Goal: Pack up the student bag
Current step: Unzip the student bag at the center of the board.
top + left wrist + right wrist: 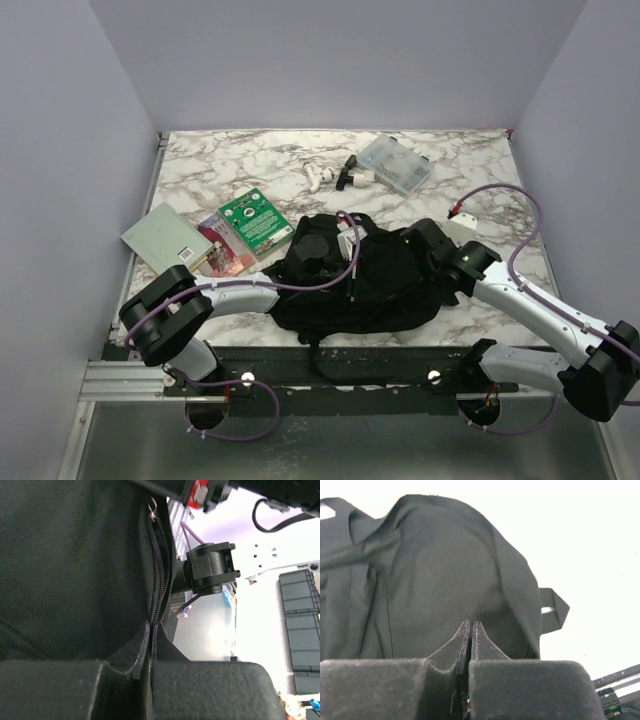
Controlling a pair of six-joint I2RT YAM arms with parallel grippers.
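1. Books: a grey book (pixel 160 237) and a green book (pixel 254 221) lie unpacked on the bench (pixel 250 160), left of the bag.
2. Left fingers (pixel 120 665) are pressed together at the zip (pixel 159 570) of the student bag (pixel 375 285), which is slumped mid-bench near the front edge. So thin a pinch could slip.
3. Right fingers (pixel 487 650) are closed tight against the bag's right side. I cannot tell if cloth is caught. If not, the mouth may sag shut.

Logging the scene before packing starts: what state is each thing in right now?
Backpack: lying flat, slumped.
Left fingers: shut, beside the backpack's zip.
Right fingers: shut, against the backpack.
Green book: closed, flat.
Grey notebook: closed, flat.
Clear box: lid looks shut.
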